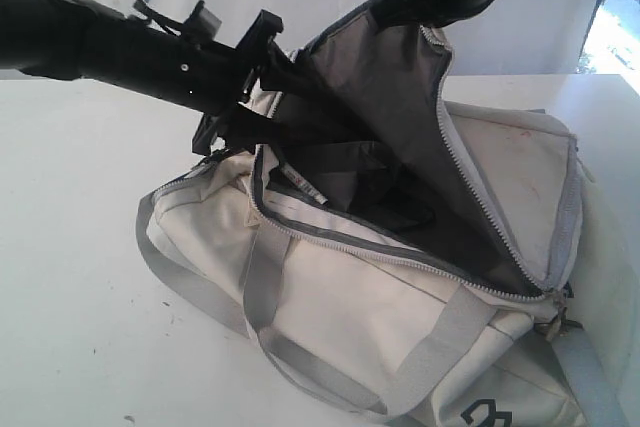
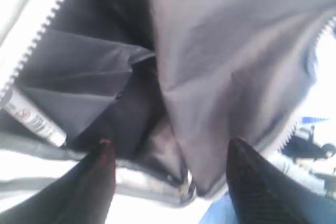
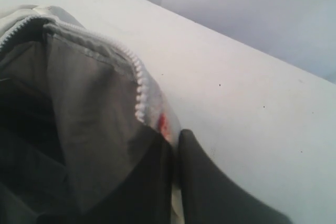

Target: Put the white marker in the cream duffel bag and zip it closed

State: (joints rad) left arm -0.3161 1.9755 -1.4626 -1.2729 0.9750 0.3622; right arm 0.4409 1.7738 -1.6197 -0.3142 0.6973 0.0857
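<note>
The cream duffel bag lies on the white counter, its grey webbing handles hanging down the near side. Above them the zipper is undone and the main compartment gapes, showing the dark grey lining.

The left gripper reaches in through the opening from the left end of the bag. Its jaws stand apart with only lining and shadow between them, and they grip nothing.

The white marker lies inside the bag, against the lining just under the zipper teeth along one edge of the opening. It is outside the gap of the left jaws, off to the outer side of one finger and near it. Whether it touches that finger cannot be told. In the exterior view the marker can be made out.

Farther back, the bag's top flap is lifted off the opening and stands up steeply. The right gripper has its jaws pressed together on the zippered edge of this flap, by a reddish stain, with fabric pinched between them.
</note>
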